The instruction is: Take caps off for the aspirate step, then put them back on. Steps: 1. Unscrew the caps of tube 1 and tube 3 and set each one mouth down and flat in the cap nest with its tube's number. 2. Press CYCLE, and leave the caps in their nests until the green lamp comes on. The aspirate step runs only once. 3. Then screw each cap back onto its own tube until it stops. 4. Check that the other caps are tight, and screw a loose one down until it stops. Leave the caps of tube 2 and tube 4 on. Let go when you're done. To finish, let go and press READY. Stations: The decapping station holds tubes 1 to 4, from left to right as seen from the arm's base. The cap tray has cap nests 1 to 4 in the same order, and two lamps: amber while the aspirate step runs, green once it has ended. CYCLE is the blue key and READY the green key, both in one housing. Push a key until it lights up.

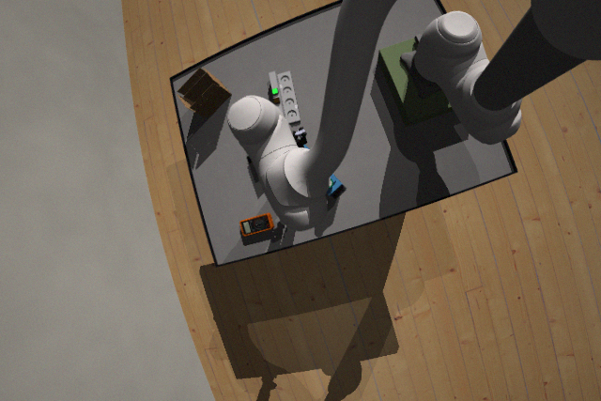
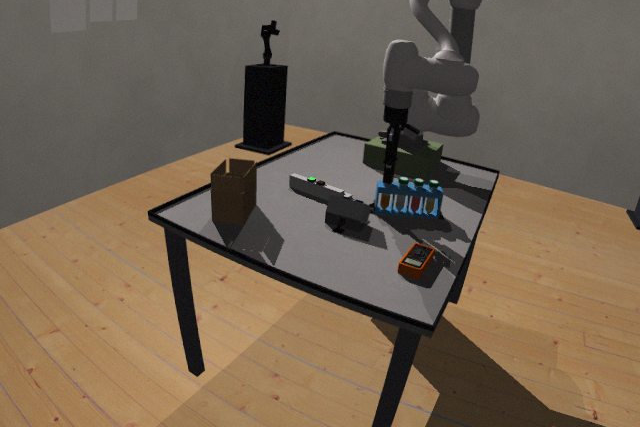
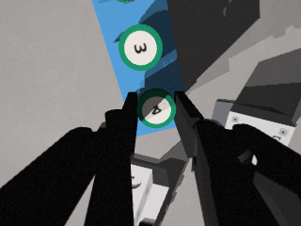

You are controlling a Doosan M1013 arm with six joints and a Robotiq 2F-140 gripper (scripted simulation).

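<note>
Pincer [image 3: 155,105] closed on cap marked "4" [image 3: 156,108] — cap "3" [image 3: 140,47] just beyond.

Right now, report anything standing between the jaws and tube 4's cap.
Nothing visible does. In the wrist view, tube 4's cap sits directly between the jaws of the gripper, which press its sides. Tube 3's cap stands apart, farther along the blue rack.

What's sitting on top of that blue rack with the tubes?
Green-ringed caps top the blue rack. The gripper pinches cap 4; cap 3 sits beside it. In the wrist view, the tubes' contents beneath are hidden.
</note>
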